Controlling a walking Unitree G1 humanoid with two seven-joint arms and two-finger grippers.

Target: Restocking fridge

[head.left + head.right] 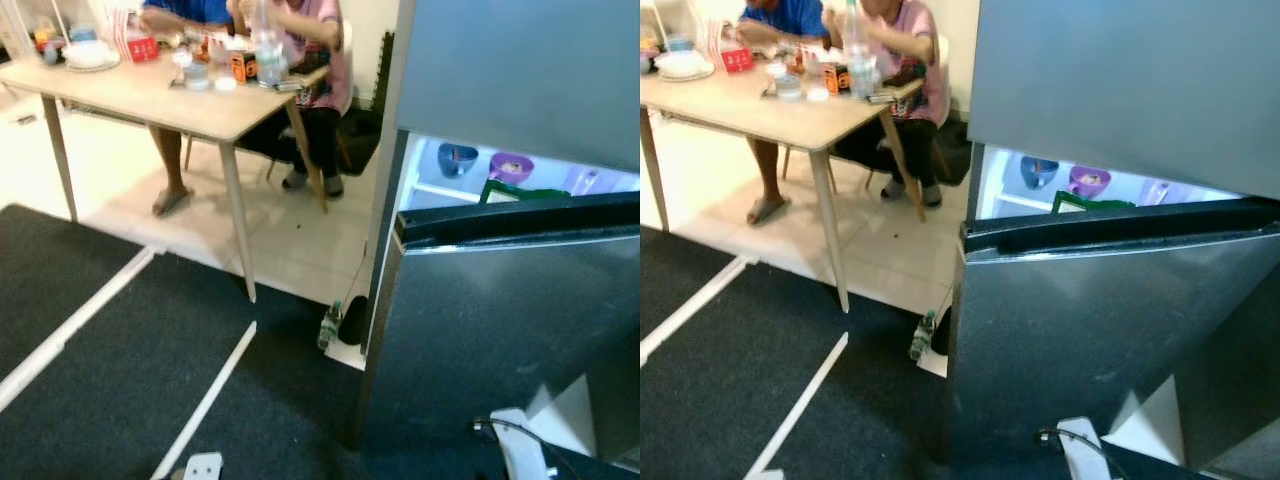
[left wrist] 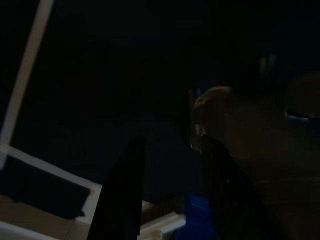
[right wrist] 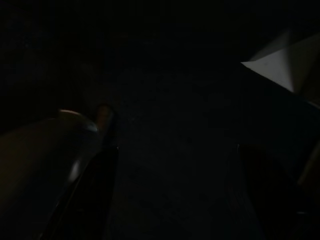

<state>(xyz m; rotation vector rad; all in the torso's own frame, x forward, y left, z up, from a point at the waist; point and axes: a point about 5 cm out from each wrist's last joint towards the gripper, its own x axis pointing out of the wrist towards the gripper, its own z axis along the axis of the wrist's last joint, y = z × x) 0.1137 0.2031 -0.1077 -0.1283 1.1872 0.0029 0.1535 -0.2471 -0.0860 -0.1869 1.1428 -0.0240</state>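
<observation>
A grey steel fridge stands at my right. Its upper door is shut and its lower door is swung partly out toward me. Through the gap the lit inside shows a blue bowl, a purple bowl and a green item on a shelf. A small bottle stands on the floor by the fridge's left corner. My left gripper hangs low over dark carpet, its fingers apart with nothing between them. My right gripper also hangs in the dark, its fingers spread wide. Part of my right arm shows below the door.
A wooden table with bottles, boxes and bowls stands at the back left, and two people sit behind it. Dark carpet with white strips covers the floor before me, with pale tiles beyond. A black object lies by the bottle.
</observation>
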